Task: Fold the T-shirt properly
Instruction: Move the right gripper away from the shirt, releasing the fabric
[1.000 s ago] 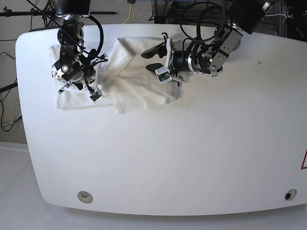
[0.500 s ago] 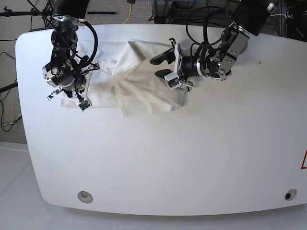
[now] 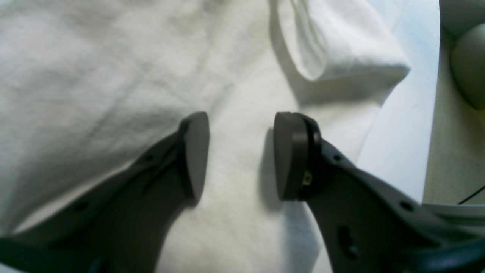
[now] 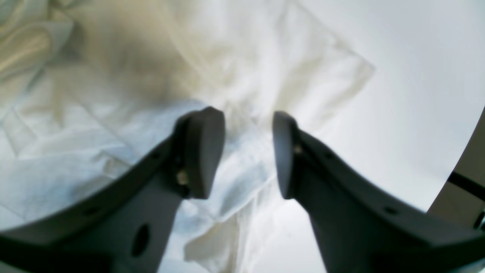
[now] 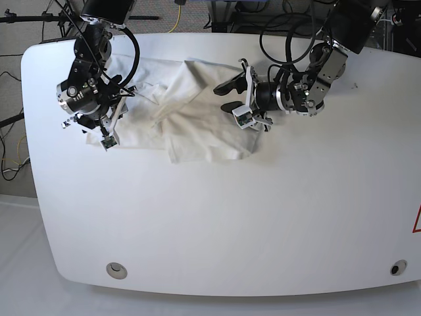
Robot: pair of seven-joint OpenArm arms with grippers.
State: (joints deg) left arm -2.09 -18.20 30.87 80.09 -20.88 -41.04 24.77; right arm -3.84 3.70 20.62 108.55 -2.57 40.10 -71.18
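Observation:
The T-shirt [image 5: 191, 125] lies crumpled and partly doubled over at the back left of the white table [image 5: 230, 210], plain white side up. Low over its right end my left gripper [image 5: 225, 94] is open, and the left wrist view shows bare T-shirt [image 3: 113, 76] cloth between its empty fingers [image 3: 195, 151]. Over the shirt's left end my right gripper [image 5: 92, 125] is open too. In the blurred right wrist view its fingers [image 4: 202, 151] stand apart above wrinkled T-shirt [image 4: 246, 68] cloth and hold nothing.
A folded-up sleeve or hem [image 3: 341, 49] sits near the table's rim [image 3: 401, 125] in the left wrist view. Two round holes [image 5: 116, 268] [image 5: 397, 267] mark the front corners. Cables and stands [image 5: 177, 13] crowd the space behind the table.
My right gripper has gone from shut to open and let go of the cloth, after moving slightly left. The left arm and the shirt's right part have shifted right.

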